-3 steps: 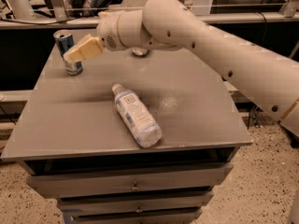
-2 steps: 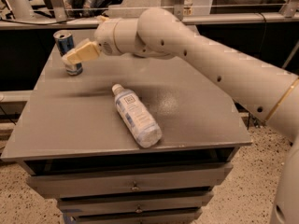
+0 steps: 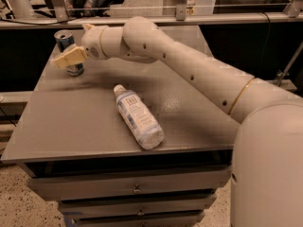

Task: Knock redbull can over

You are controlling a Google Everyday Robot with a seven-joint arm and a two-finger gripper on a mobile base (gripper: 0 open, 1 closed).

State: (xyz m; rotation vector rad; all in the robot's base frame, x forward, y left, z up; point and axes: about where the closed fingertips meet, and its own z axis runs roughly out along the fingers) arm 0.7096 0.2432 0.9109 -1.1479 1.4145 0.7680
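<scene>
The redbull can [image 3: 63,38], blue and silver with a silver top, stands at the far left corner of the grey table [image 3: 71,122]. It looks upright or slightly leaning. My gripper [image 3: 67,58], tan at the tip, reaches in from the right. It lies across the front of the can's mid-body, touching or very close to it, and hides the can's middle. The tip sticks out past the can's left side.
A clear plastic bottle [image 3: 138,117] with a white cap lies on its side in the middle of the table. My white arm [image 3: 203,74] spans the table's right half. Drawers [image 3: 137,189] sit below the tabletop. A railing and dark shelving run behind the table.
My gripper has moved left, from in front of the can's right half to across its whole front. The can stands in the same place. The bottle has not moved.
</scene>
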